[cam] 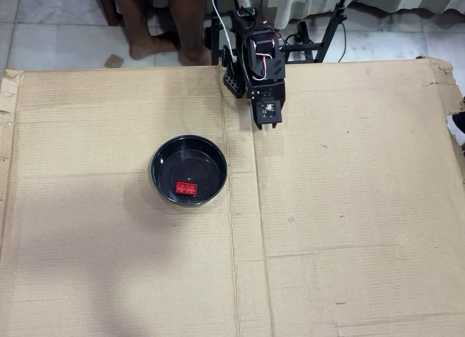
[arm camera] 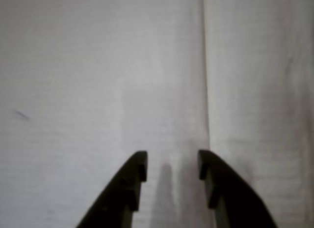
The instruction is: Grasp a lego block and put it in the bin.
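The red lego block [cam: 187,187] lies inside the black bin [cam: 197,157], on its flat bottom near the front. The bin stands on the cardboard, left of the centre seam. My gripper [cam: 266,123] hangs at the back of the cardboard, up and to the right of the bin and well apart from it. In the wrist view the gripper [arm camera: 171,161] has its two dark jaws apart with nothing between them, and only bare cardboard shows below. The block and the bin are out of the wrist view.
A large cardboard sheet [cam: 349,206] covers the table, with a vertical seam [cam: 232,228] down the middle. The arm's base and cables [cam: 251,32] are at the back edge. A person's feet [cam: 163,46] and stand legs [cam: 330,28] are on the tiled floor behind.
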Robot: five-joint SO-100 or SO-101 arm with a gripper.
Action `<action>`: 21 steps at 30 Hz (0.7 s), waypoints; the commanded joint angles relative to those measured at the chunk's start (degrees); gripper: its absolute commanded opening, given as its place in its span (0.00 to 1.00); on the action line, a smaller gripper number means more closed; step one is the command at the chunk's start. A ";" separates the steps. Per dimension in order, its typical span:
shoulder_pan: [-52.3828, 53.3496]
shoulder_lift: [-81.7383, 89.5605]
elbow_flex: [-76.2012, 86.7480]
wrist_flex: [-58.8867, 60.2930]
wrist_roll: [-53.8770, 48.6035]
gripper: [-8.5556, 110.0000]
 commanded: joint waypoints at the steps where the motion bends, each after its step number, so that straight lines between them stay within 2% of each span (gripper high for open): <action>1: 0.44 2.64 1.32 -1.32 -0.09 0.18; 21: 0.70 4.39 10.90 -0.62 0.53 0.17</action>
